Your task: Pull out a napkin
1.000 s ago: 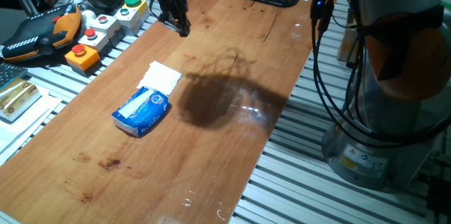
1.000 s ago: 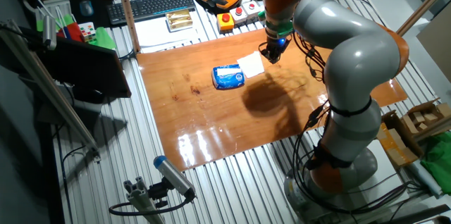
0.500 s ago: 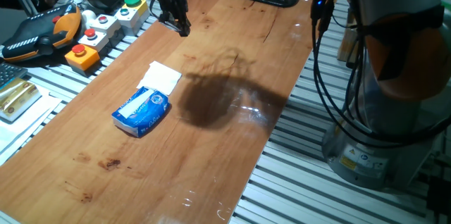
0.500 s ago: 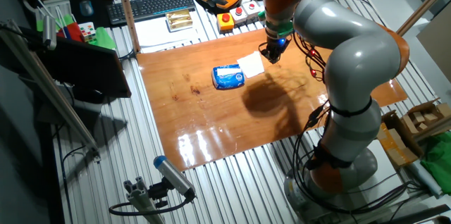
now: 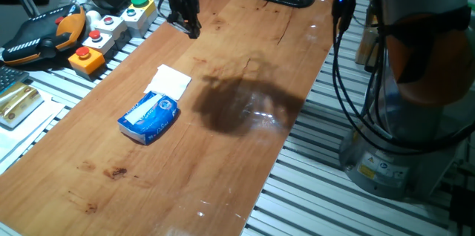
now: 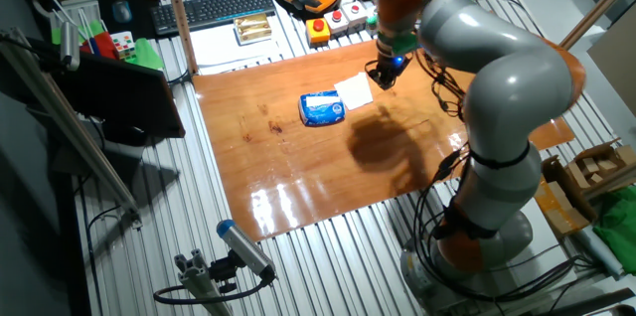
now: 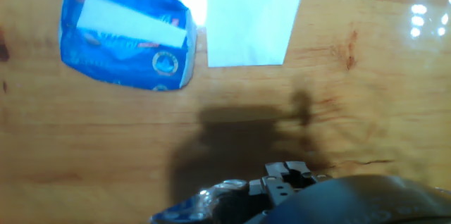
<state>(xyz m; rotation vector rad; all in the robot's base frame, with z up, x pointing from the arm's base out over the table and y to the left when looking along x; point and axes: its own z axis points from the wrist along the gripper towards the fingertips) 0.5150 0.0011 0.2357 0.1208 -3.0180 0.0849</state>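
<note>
My claw (image 5: 188, 24) hangs over the worktop (image 5: 245, 169) near the long edge that runs along the button boxes, holding nothing. Its dark fingers look close together, and they are shut.

Just off the fingertips lies a flat-folded white tissue square (image 7: 248, 17), crisp-edged and matte. One side of it almost touches the blue tissue pack (image 7: 127, 35), which sits further along that same edge.

The napkin (image 7: 130, 21) I want is inside that pack. Only a white band of it shows through the slot in the top face.

I judge the sheet very light, soft and easy to tear, so I would pinch the exposed band mid-length and draw it straight up. The pack is glossy film, slightly puffed with rounded corners, and probably light enough to lift or slide with the sheet. The worktop is varnished wood, smooth and reflective, so it offers the pack little grip. A slow pull seems wise.
</note>
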